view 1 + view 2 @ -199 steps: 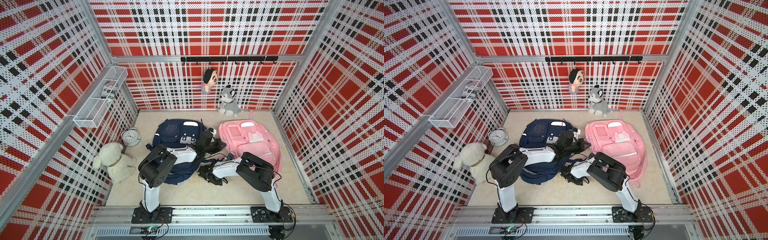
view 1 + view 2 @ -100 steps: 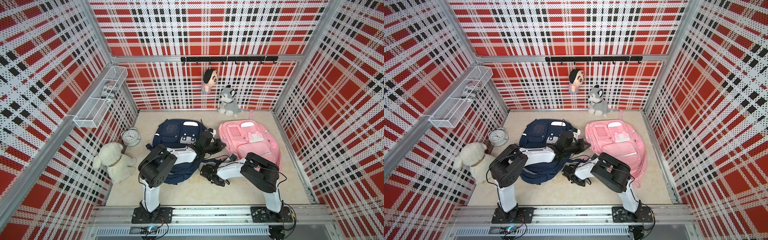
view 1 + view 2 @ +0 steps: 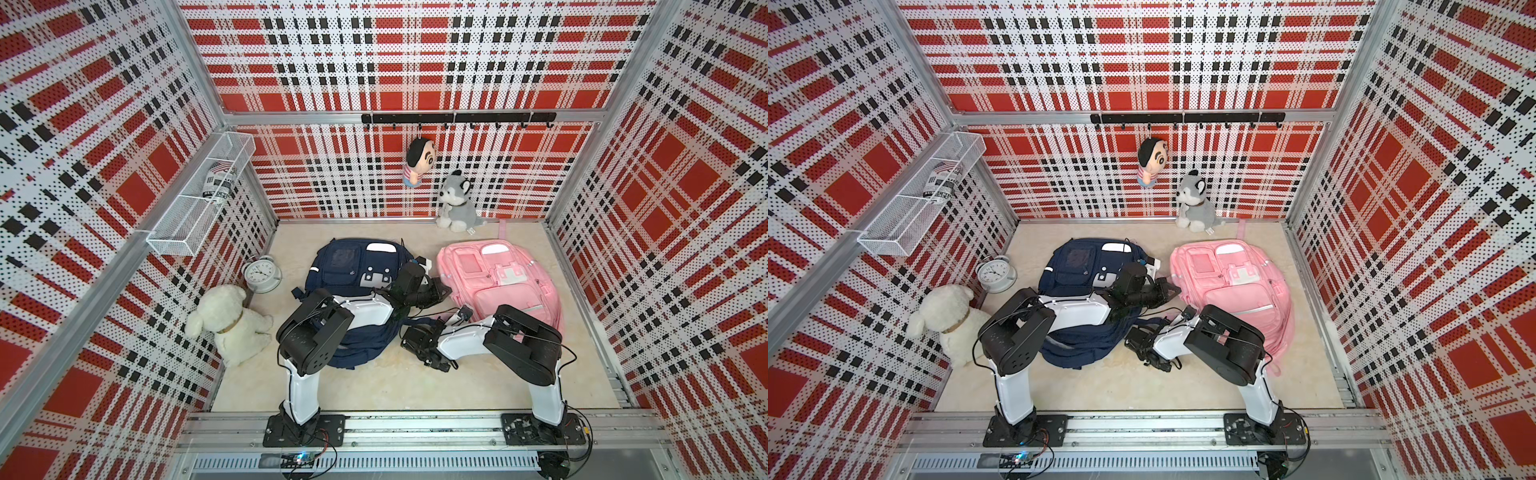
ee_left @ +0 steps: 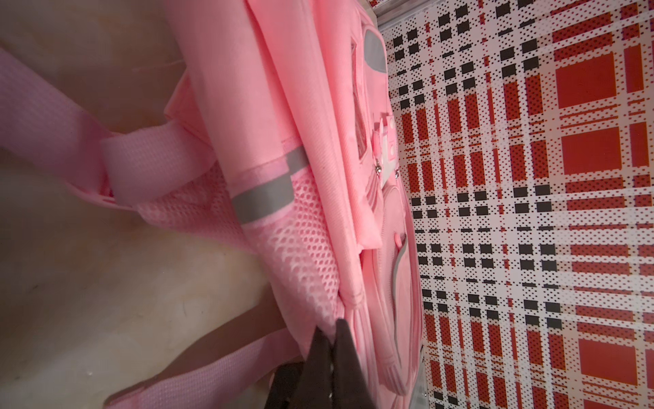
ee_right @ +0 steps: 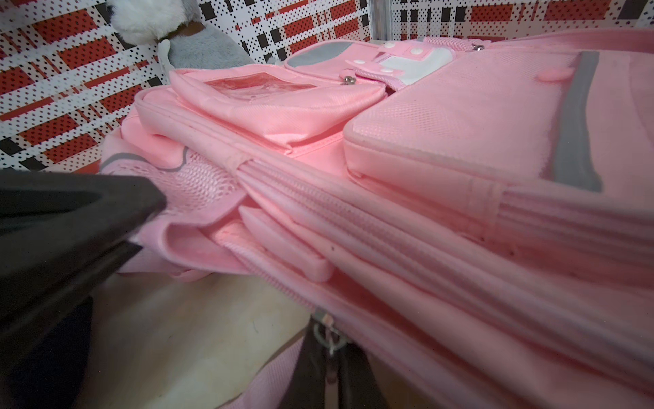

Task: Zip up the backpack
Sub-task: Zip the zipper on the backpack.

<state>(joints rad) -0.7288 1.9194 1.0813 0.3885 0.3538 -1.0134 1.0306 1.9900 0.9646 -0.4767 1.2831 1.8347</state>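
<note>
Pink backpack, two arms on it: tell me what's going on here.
Two robot arms are working on the pink backpack, which lies flat beside a blue backpack. The left hand is shut on its side edge, next to the mesh pocket, pinning that side. The right hand is shut on a metal zipper pull along the same side. The layers there gape, so the zip does not look closed yet.

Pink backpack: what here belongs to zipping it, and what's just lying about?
Job: pink backpack, zipper pull, left gripper, right gripper.
Lying about: navy backpack, clock, white plush, husky, doll, basket, can.
</note>
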